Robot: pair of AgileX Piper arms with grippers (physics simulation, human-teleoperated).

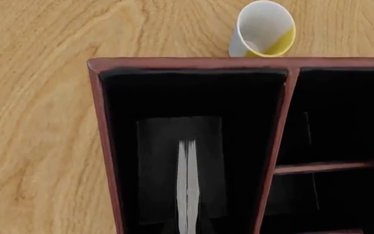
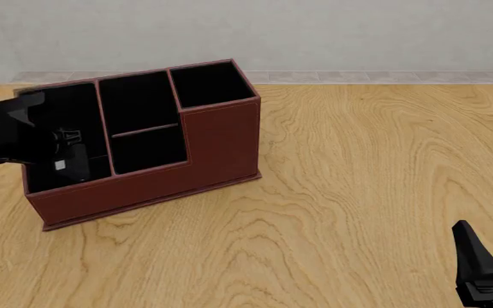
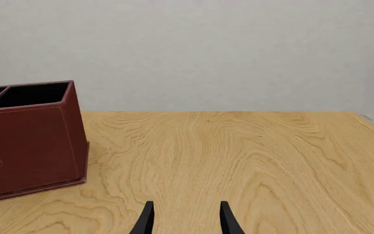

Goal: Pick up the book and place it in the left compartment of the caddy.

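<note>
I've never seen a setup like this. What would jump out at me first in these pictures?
The large reddish-brown leather-look caddy with black sections, standing on the light wooden table toward its left. Next, the black left arm reaching over the caddy's largest end section, where a small thin black book with a white page edge stands upright inside. Behind the caddy, in the left wrist view, sits a white-and-yellow cup.

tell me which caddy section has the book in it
The left compartment, the widest one at the caddy's end: the book stands inside it, white page edge showing. The other sections look empty.
</note>
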